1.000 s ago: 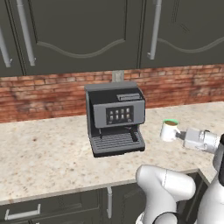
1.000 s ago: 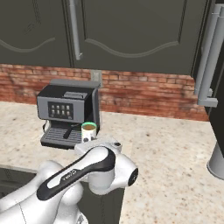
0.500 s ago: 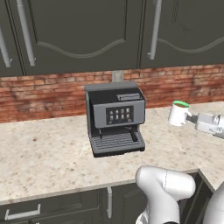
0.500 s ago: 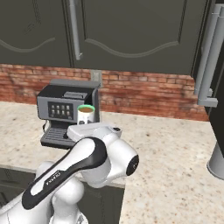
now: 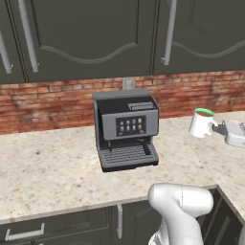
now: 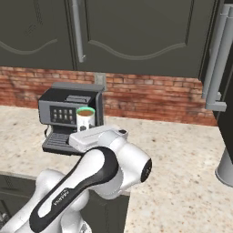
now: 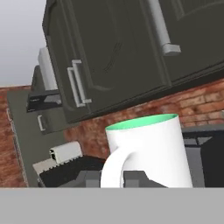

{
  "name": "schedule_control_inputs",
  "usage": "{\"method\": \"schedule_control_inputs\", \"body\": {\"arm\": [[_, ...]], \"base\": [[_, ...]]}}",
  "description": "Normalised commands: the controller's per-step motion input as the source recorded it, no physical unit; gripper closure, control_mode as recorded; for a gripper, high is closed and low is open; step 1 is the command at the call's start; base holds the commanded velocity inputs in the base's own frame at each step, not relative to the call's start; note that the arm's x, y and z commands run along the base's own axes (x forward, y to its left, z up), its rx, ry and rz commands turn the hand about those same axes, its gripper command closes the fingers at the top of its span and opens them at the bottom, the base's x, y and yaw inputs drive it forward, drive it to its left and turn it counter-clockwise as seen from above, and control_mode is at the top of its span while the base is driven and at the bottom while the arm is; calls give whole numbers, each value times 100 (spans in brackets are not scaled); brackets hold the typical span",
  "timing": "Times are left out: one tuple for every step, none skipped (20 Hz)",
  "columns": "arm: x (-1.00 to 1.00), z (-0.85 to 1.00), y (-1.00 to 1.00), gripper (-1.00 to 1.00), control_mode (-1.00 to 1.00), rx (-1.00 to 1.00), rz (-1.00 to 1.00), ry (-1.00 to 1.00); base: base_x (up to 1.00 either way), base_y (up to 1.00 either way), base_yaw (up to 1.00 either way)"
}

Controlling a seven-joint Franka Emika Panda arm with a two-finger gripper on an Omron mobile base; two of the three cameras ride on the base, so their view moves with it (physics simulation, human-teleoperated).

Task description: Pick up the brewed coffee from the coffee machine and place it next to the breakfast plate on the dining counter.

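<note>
Your pincer (image 5: 219,128) is clamped on the handle of the brewed coffee (image 5: 202,123), holding the mug upright in the air at the right of the left base frame, well clear of the coffee machine (image 5: 126,129) sitting centre-frame on the speckled table (image 5: 43,177) below the dark cabinets (image 5: 91,38).

You were looking along the hand at a white mug (image 7: 148,151) that sat close and large, low in the frame, its green-tinted rim tilted toward you and its curved handle on the left side. Two dark finger tips (image 7: 135,179) rose at its base — whether they pressed the mug, you could not tell. Behind it ran dark cabinet doors (image 7: 122,57) with grey handles, above a red brick wall (image 7: 192,103).
</note>
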Motion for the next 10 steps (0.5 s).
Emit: {"method": "schedule_control_inputs", "body": {"arm": [[-13, 25, 24, 100, -100, -9, 12, -19], [-7, 21, 29, 100, -100, -9, 12, -15], [-6, 16, 31, 100, -100, -9, 13, -15], [0, 3, 38, 100, -100, -10, 13, -11], [0, 0, 41, 100, -100, -11, 11, -6], [-7, 0, 31, 100, -100, -10, 8, 0], [-3, 0, 28, 100, -100, -10, 7, 1], [-11, 0, 29, 100, -100, -11, 7, 0], [-8, 0, 37, 100, -100, -10, 7, 0], [-21, -1, 48, 100, -100, -12, 6, 0]], "base": [[0, 0, 0], [0, 0, 0], [0, 0, 0], [0, 0, 0], [0, 0, 0], [0, 0, 0], [0, 0, 0], [0, 0, 0], [0, 0, 0], [0, 0, 0]]}}
